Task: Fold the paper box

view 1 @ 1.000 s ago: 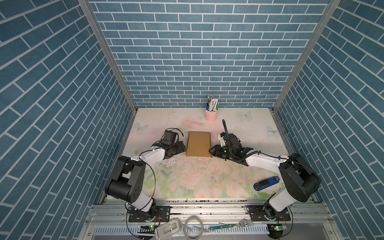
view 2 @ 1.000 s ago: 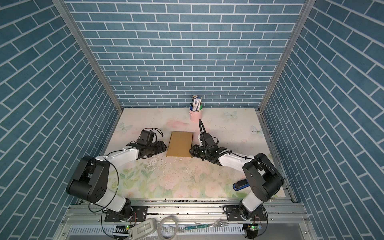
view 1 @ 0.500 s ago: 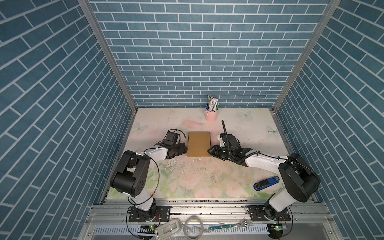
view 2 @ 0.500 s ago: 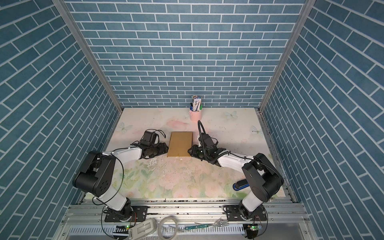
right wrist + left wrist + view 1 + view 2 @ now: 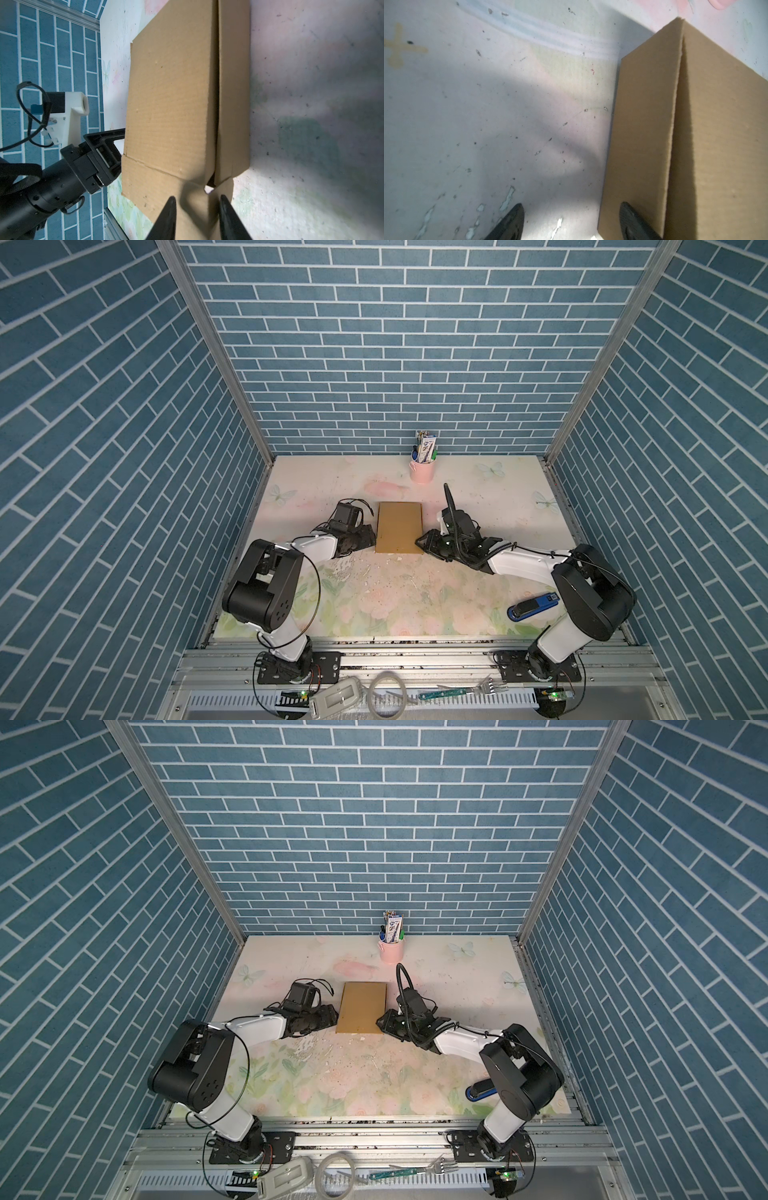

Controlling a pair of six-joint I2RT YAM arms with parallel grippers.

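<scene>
- Black L gripper (image 5: 372,538) is sitting low on the table (image 5: 478,506), just left of the paper box (image 5: 400,527), at its near left corner. Its jaws are standing wide apart, gripping nothing.
- L wrist view: one fingertip (image 5: 629,220) is showing against the box's left side wall, the other over bare table.
- Box is lying mid-table btwn both grippers. It is a shallow plain brown rectangle w/ the lid down, long side running front to back.
- R wrist view: a crease is crossing its near end, and a flap beyond it is reaching under the R fingers.
- White flakes (image 5: 395,559) are lying just in front of the box.
- Pink cup (image 5: 422,473) w/ pens is standing by the back wall, behind the box. Print on a packet inside is too small to read.
- R gripper (image 5: 420,542) is sitting at the box's near right corner, jaws partly apart and straddling that corner. Can't tell if they are pinching cardboard.
- Blue stapler (image 5: 534,605) is lying by the R arm's base, well apart from the box.
- Fork (image 5: 469,689) is lying on the front rail.
</scene>
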